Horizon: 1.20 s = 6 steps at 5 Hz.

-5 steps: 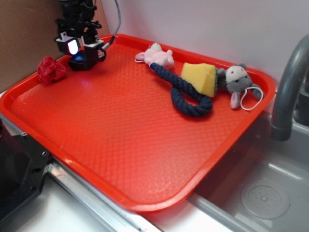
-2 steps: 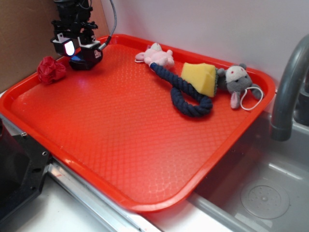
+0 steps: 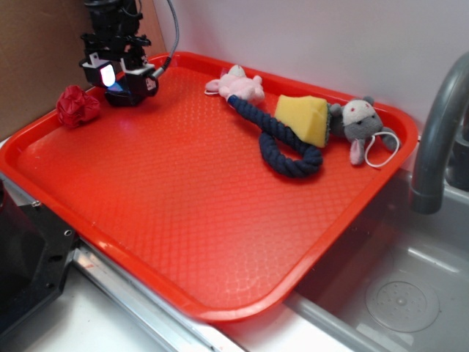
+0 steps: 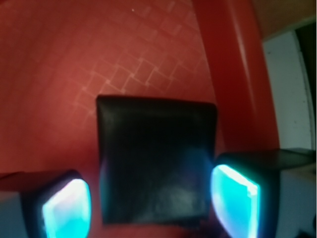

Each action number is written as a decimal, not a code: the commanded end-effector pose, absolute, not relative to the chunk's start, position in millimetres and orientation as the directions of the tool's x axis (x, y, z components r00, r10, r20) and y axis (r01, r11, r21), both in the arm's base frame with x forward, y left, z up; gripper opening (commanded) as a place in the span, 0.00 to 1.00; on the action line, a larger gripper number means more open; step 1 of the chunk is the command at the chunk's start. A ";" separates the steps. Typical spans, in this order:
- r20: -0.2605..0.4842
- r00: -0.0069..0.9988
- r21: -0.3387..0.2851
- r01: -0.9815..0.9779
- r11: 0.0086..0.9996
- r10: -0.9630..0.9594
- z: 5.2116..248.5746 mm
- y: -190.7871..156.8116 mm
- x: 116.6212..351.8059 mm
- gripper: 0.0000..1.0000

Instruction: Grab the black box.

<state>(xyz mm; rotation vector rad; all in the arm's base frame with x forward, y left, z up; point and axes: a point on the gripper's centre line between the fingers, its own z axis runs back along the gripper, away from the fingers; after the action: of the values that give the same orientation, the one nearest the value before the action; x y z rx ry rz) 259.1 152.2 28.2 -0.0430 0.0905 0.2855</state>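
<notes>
Likely light and stiff, the black box (image 4: 156, 161) sits between the spread fingers (image 4: 235, 198), best pinched across its flat sides

The tray (image 3: 220, 220) looks like glossy red plastic, its floor embossed with a fine woven grid and its rim smooth. The black box (image 4: 156, 166) has a matt, faintly grained skin. The gripper (image 4: 151, 203) pads glow as translucent, smooth plastic. The red ball (image 3: 78, 105) is ruffled cloth. The navy rope (image 3: 282, 143) is twisted fibre; the grey mouse (image 3: 355, 125) and pink toy (image 3: 238, 84) are plush. The yellow wedge (image 3: 304, 117) looks soft and matt. The sink (image 3: 396, 293) is smooth grey plastic.
</notes>
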 end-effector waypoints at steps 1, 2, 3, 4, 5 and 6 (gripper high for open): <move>-0.072 0.977 -0.037 -0.203 0.978 0.200 28.0 123.2 286.9 1.00; -0.090 0.982 -0.033 -0.172 0.985 0.168 26.2 99.9 291.1 0.83; -0.095 0.979 -0.025 -0.183 0.983 0.180 24.5 98.4 288.8 0.00; -0.085 0.979 -0.034 -0.189 0.981 0.186 29.8 97.3 285.1 0.00; -0.093 0.978 -0.053 -0.190 0.980 0.185 39.1 90.5 280.8 0.00; -0.074 0.979 -0.076 -0.193 0.978 0.188 80.4 67.9 266.1 0.00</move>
<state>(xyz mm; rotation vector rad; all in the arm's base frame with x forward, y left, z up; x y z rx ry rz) 261.8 68.0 69.6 -0.0960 0.1145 0.2054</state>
